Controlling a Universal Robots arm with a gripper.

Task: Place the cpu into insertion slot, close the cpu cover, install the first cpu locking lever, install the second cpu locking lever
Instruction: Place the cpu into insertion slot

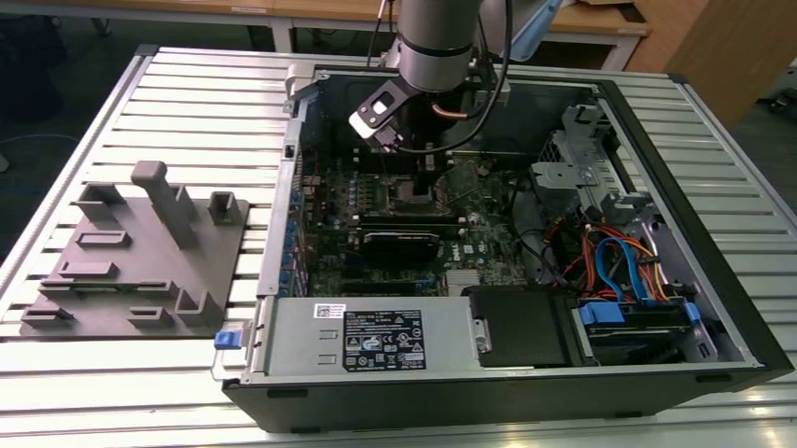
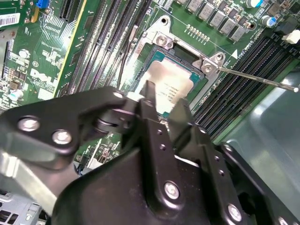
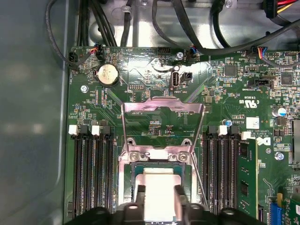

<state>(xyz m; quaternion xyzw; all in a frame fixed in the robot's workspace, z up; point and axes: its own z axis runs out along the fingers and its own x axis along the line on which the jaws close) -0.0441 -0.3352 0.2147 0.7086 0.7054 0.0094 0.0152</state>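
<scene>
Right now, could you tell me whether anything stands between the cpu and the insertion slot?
Nothing visible does. In the first wrist view the cpu cover is swung back open, and the cpu lies directly at the insertion slot, just under the gripper.

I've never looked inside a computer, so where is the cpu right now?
In the first wrist view the cpu sits in the insertion slot, between two banks of black memory slots, right beneath the tool, with the cpu cover open.

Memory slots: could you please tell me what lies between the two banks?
The square socket and the silvery chip, as the first wrist view shows.
</scene>
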